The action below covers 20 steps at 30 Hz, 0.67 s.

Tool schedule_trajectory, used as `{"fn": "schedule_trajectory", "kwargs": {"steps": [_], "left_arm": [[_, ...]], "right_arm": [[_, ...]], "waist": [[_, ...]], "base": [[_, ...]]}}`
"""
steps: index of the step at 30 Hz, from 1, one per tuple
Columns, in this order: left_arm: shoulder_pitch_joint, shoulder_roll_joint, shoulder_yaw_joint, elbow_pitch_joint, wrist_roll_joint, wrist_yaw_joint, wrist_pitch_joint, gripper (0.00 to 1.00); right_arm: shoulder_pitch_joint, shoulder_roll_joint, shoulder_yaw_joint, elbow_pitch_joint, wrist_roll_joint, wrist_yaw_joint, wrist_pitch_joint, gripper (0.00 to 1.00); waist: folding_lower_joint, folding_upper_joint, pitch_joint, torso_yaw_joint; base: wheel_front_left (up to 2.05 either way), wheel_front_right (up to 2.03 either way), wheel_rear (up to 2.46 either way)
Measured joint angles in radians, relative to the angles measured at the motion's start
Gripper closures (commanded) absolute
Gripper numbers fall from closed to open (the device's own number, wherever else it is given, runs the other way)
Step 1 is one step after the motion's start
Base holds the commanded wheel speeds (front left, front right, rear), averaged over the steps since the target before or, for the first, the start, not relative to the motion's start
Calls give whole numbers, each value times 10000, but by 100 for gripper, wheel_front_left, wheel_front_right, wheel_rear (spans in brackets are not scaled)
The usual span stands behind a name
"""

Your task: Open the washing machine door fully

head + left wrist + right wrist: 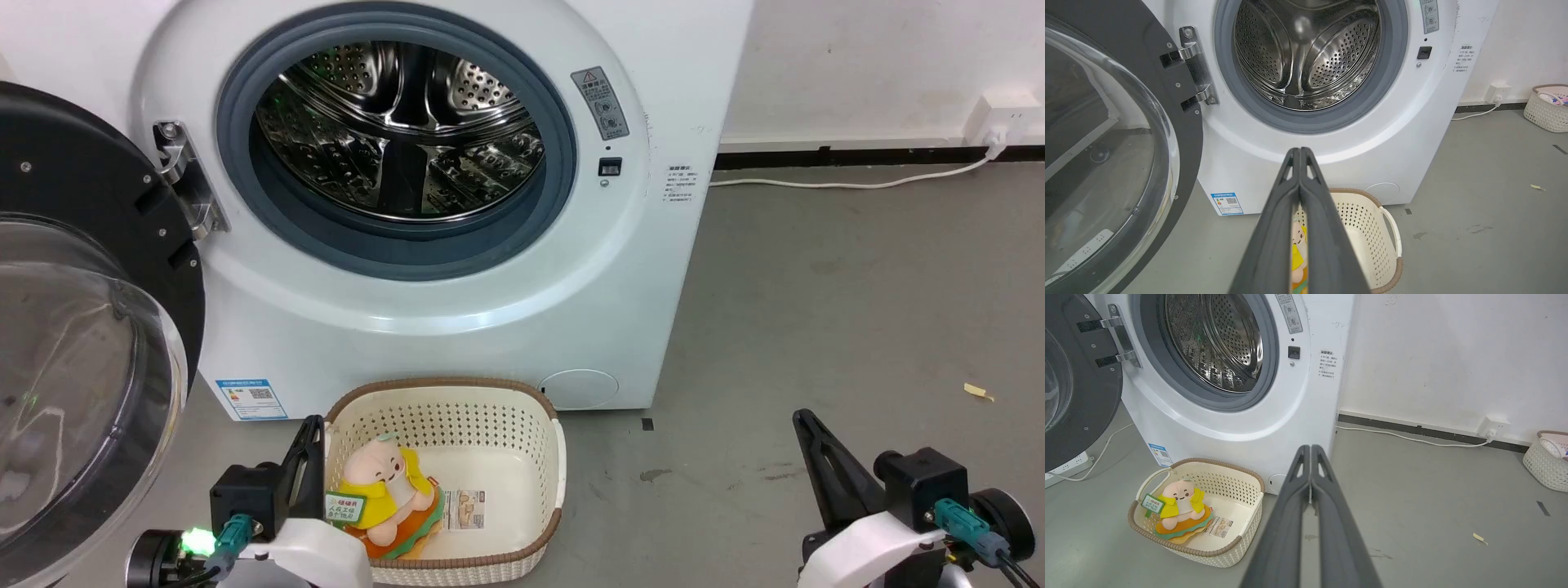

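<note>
The white washing machine (457, 327) (1249, 171) (1241, 428) faces me with its steel drum (400, 131) exposed inside the grey gasket. The washing machine door (73, 327) (1106, 155) (1073, 384), a black disc with a clear glass bowl, hangs swung wide out to the left on its metal hinge (184, 175). My left gripper (313, 429) (1300, 152) is shut and empty, low in front of the machine beside the basket, well clear of the door. My right gripper (804, 420) (1310, 448) is shut and empty over the floor to the right.
A cream perforated basket (539, 457) (1241, 535) with a plush toy (384, 490) (1180, 504) sits on the grey floor before the machine. A white cable (849, 184) runs to a wall socket (1008, 118). Another basket (1545, 461) stands by the far wall, and a power strip (1067, 467) lies under the door.
</note>
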Motion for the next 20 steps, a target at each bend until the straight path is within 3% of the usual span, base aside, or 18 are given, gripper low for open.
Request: {"fn": "schedule_trajectory", "kwargs": {"steps": [20], "left_arm": [[0,-10,25,0,0,-10,0,100]], "right_arm": [[0,0,10,0,0,0,0,100]], "waist": [[0,0,0,0]], "base": [[0,0,0]]}}
